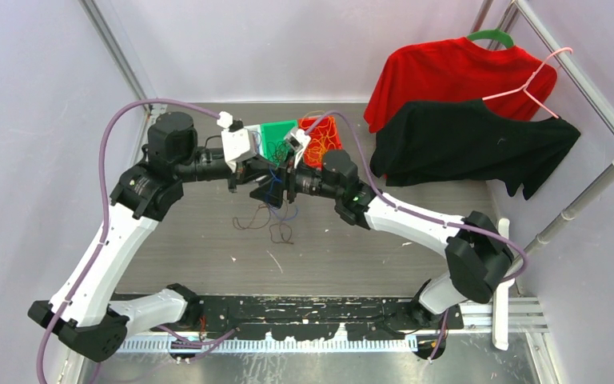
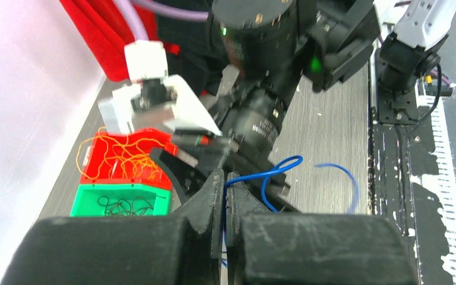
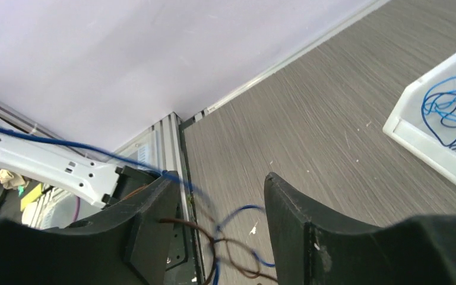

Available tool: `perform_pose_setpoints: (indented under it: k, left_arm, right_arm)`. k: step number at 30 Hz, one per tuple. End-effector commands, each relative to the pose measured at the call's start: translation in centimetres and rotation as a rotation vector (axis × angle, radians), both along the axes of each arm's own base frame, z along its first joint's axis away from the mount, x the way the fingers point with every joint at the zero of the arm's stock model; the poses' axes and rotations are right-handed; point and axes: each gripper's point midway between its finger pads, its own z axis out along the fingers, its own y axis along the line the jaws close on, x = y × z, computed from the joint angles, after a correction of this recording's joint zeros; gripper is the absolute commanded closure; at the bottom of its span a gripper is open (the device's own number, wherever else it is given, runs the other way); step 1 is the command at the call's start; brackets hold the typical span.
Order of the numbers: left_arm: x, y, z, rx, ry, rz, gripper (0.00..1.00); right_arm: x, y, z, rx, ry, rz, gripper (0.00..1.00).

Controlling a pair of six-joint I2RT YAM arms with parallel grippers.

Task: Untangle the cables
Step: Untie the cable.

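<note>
Left wrist view first. Left gripper (image 2: 225,176) pinched nearly closed, just a sliver of gap showing, and clamped at the tips on the blue cable (image 2: 273,168). Curling out to the right from there, looping over the table (image 2: 332,136). The other arm's wrist close ahead, filling the top of the shot. Off to the left, a red bin (image 2: 104,177) heaped with orange cables (image 2: 116,157). Just beside it, a green bin (image 2: 83,205) with dark cables (image 2: 122,206) coiled inside.

Over to the right wrist view. Right gripper (image 3: 218,184) partly open, gripping nothing. A blue strand stretched in from the left, dropping through the gap between the fingers. A brown cable (image 3: 184,224) looping through that same gap lower down, tangled with the blue. Whether either strand touches a finger: cannot tell. At the right edge, a white bin (image 3: 415,139) with more blue loops in it.

Now from the top. Both grippers nose to nose over the middle of the table, right in front of the red and green bins. Finger openings not readable from up here. Below them, the tangle (image 1: 274,218) of thin blue and dark loops, trailing toward the near side. Far right, a red shirt (image 1: 448,76) and a black shirt (image 1: 472,140) hanging by the rail, with a pink hanger (image 1: 528,88) across them.
</note>
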Motion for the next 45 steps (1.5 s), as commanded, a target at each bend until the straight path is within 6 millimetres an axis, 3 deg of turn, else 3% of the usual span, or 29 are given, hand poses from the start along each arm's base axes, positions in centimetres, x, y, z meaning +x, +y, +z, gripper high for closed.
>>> perform_pose_setpoints:
  k: [1,6,10,16,21,24,33,39,45]
  left_arm:
    - [-0.9,-0.6,3.6,-0.072,-0.056,-0.042,1.0]
    - [-0.1,-0.8,4.9,-0.09,-0.099,-0.03,1.0]
    - [0.0,-0.9,7.1,-0.116,-0.139,-0.033,1.0]
    - [-0.2,-0.4,11.7,-0.16,-0.256,-0.018,1.0]
    - [-0.7,0.1,11.9,-0.14,-0.289,-0.011,1.0]
    - [-0.7,0.5,10.3,-0.11,-0.286,-0.001,1.0]
    - [0.2,1.0,5.6,-0.021,-0.265,0.029,1.0]
    - [0.8,1.3,4.9,0.01,-0.291,0.046,1.0]
    - [0.5,1.4,4.5,0.03,-0.305,0.03,1.0]
  right_arm:
    - [-0.2,1.1,2.7,0.067,-0.083,0.014,0.4]
    - [-0.4,1.2,0.6,0.026,-0.062,-0.003,0.47]
    - [0.3,0.3,-2.9,-0.043,-0.046,-0.069,0.48]
    - [2.4,-2.3,-8.4,-0.158,-0.04,-0.213,0.45]
    - [4.2,-5.2,-10.6,-0.179,-0.012,-0.334,0.44]
    - [4.8,-6.9,-9.4,-0.164,-0.026,-0.389,0.41]
    - [4.1,-9.9,-3.0,-0.126,-0.146,-0.425,0.32]
    - [3.2,-10.5,-0.4,-0.1,-0.171,-0.41,0.32]
    - [1.8,-10.6,3.5,-0.054,-0.228,-0.365,0.31]
